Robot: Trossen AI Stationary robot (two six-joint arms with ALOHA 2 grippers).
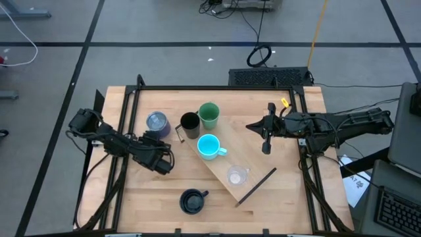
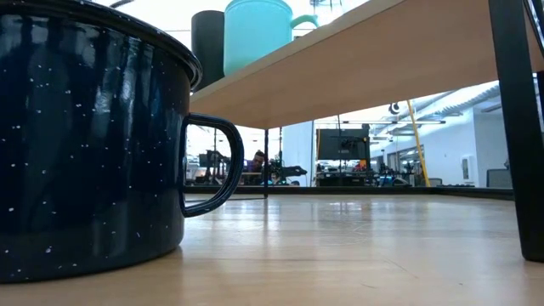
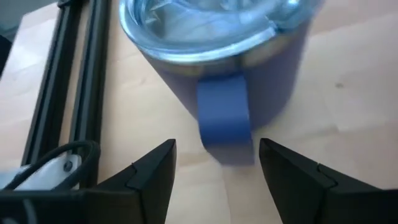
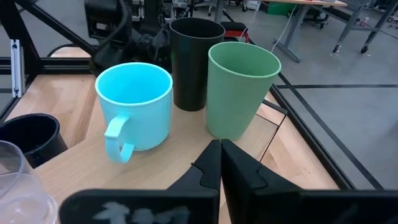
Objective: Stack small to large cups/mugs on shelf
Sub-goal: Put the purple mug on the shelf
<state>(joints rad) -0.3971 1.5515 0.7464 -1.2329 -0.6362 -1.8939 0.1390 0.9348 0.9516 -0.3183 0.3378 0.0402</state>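
Note:
The shelf (image 1: 222,166) lies slantwise on the table, raised on dark end brackets (image 2: 517,127). On it stand the black cup (image 1: 189,124), the green cup (image 1: 209,114), the cyan mug (image 1: 208,146) and the clear glass cup (image 1: 237,176). The dark navy mug (image 1: 193,201) stands on the tabletop near the front edge. The bluish-purple tumbler (image 1: 157,122) stands on the table left of the shelf. My left gripper (image 3: 217,144) is open, with a finger on either side of the tumbler's handle (image 3: 222,115), not touching it. My right gripper (image 4: 220,149) is shut and hovers right of the shelf, pointing at the cups.
Black frame rails (image 1: 125,131) run along the table's left and right sides. The table's right part (image 1: 289,178) and its near left corner (image 1: 148,197) are bare wood. Cables and a keyboard-like mat (image 1: 270,77) lie on the floor behind the table.

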